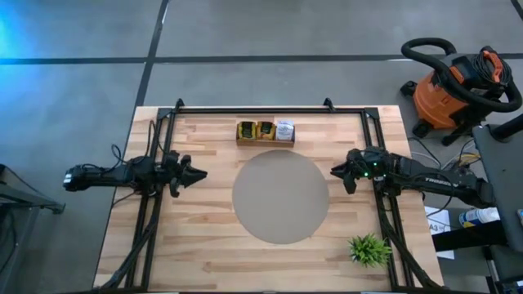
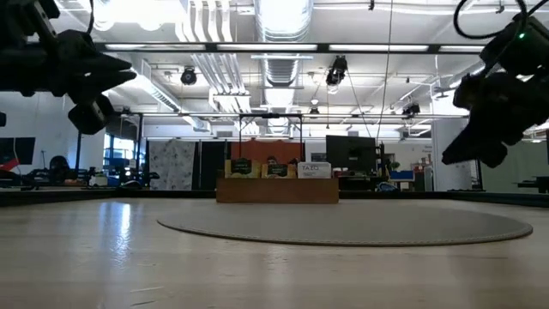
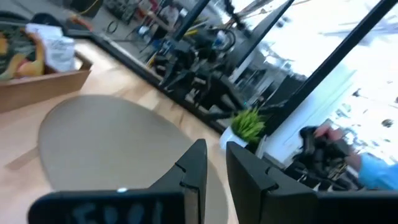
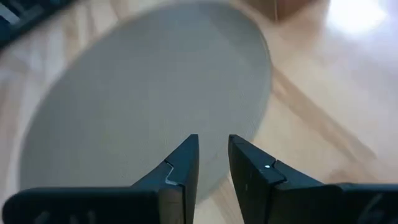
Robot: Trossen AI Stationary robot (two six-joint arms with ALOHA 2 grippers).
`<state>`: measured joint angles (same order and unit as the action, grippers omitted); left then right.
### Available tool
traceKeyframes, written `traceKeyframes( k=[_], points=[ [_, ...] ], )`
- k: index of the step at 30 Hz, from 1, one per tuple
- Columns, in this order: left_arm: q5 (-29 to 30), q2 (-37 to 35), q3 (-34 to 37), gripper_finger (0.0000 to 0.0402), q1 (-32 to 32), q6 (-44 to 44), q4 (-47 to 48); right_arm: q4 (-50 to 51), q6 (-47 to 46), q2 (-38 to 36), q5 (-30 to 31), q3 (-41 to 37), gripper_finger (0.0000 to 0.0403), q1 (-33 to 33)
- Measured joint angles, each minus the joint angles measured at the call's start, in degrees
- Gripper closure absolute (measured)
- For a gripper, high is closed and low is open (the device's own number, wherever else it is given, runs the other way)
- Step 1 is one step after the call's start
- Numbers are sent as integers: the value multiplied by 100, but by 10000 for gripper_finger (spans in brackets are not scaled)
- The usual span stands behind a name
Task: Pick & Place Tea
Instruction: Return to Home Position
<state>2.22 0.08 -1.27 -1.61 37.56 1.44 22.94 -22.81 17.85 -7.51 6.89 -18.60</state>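
The tea sits in the wooden tray at the table's far edge. The left gripper and right gripper hang beside the round mat, each empty with a narrow gap.

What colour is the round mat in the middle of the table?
The round mat is plain grey-beige with no pattern; the high view shows it best.

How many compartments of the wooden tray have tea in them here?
3. In the tray at the table's far edge, the left and middle compartments hold yellow packets, the right one white packets. How many packets are stacked in each cannot be told.
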Motion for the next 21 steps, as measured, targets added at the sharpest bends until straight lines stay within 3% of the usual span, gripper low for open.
traceKeyframes(
  k=[13,21],
  points=[
    [11,6,66,347,0,-1,-256,-259,24,-1736,4,-44,335,223],
    [-328,1066,19,347,24,-2,-86,-1155,29,-1787,27,-218,324,577]
  ],
)
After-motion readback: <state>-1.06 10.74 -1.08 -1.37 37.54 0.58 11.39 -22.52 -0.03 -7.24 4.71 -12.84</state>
